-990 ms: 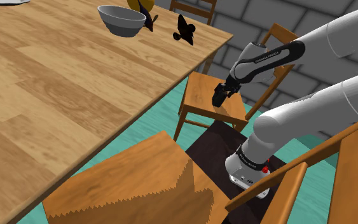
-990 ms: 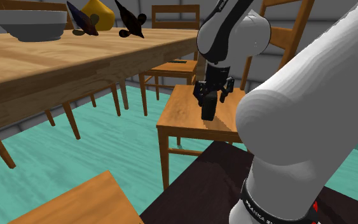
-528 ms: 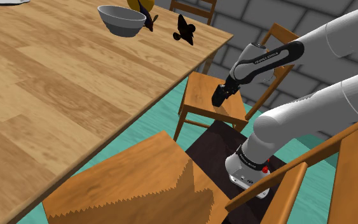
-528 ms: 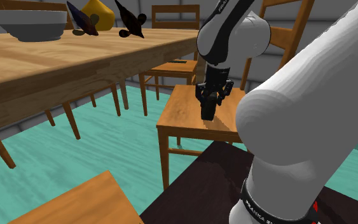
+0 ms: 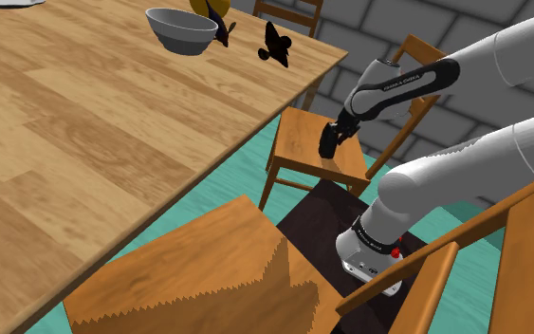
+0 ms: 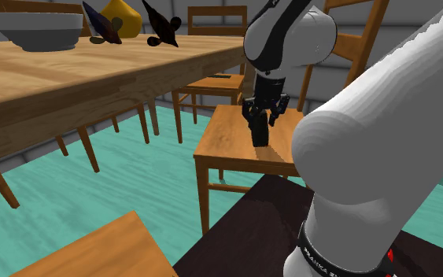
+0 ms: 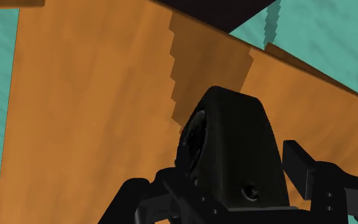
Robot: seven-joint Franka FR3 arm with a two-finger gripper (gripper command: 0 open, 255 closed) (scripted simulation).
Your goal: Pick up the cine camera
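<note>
One small change is read between a second ago and now: the white arm (image 5: 502, 57) is raised slightly above the chair (image 6: 227, 145), and the black tool (image 6: 262, 120) is carried up with it. The tool is not yet closed on the cine camera (image 6: 260, 135), a dark rounded body between both fingers in the wrist view (image 7: 231, 146). The camera still stands on the chair's seat, with its shadow cast on the wood. From this it is judged that the grasp has not yet been made and the lift has not begun; the fingers must still be closed.

Beside the chair, the broad wooden table (image 5: 84, 114) is set higher than the seat, its corner near the chair. A second chair (image 6: 215, 20) is placed beyond it. Well apart from the chair, up on the table, a pale bowl (image 5: 181, 30) and a dark winged shape (image 5: 275, 43) are seen. Straight above the chair nothing is seen in the way; only the backrest (image 5: 416, 52) and the table edge are close enough to be minded.
</note>
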